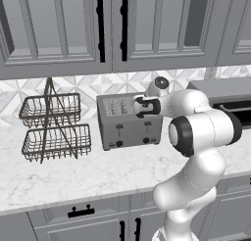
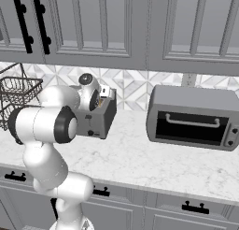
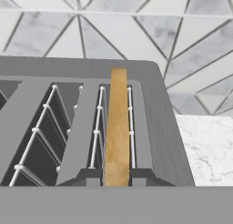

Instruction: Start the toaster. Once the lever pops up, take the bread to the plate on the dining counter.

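The grey toaster (image 1: 128,125) stands on the kitchen counter by the tiled wall, its two dark levers and knobs facing me; its side also shows behind my arm (image 2: 100,120). My gripper (image 3: 116,177) reaches down onto the toaster's top at the right-hand end. In the hand view the golden-tan bread (image 3: 118,127) stands on edge in the rightmost slot of the toaster (image 3: 157,127). The dark fingertips (image 3: 88,176) press against the slice on both sides, shut on it. The plate and the dining counter are out of view.
A two-tier wire basket (image 1: 55,127) stands left of the toaster. A grey toaster oven (image 2: 193,119) sits to the right. Grey wall cabinets (image 1: 112,29) hang low above. The marble counter (image 1: 98,176) has open room in front of the toaster.
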